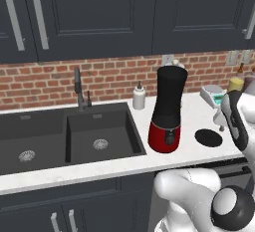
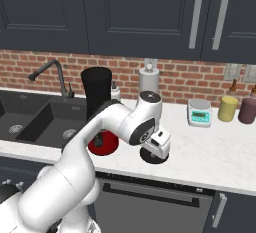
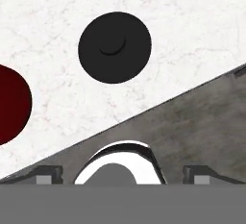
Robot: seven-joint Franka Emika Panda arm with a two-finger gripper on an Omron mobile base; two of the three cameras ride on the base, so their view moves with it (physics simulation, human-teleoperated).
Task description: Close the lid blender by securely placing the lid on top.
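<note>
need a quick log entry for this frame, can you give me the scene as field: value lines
blender: upright on the white counter, right of the sink, jar mouth uncovered
lid: lying flat on the counter, right of the blender, apart from it
gripper: open, holding nothing, above the counter edge, short of the lid
white bottle: behind the blender, by the brick wall
task status: lid not yet picked up

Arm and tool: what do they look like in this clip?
The arm is glossy white with rounded segments and dark grey joint caps. The tool has a boxy white hand and two small dark finger tips. No cables show.
</note>
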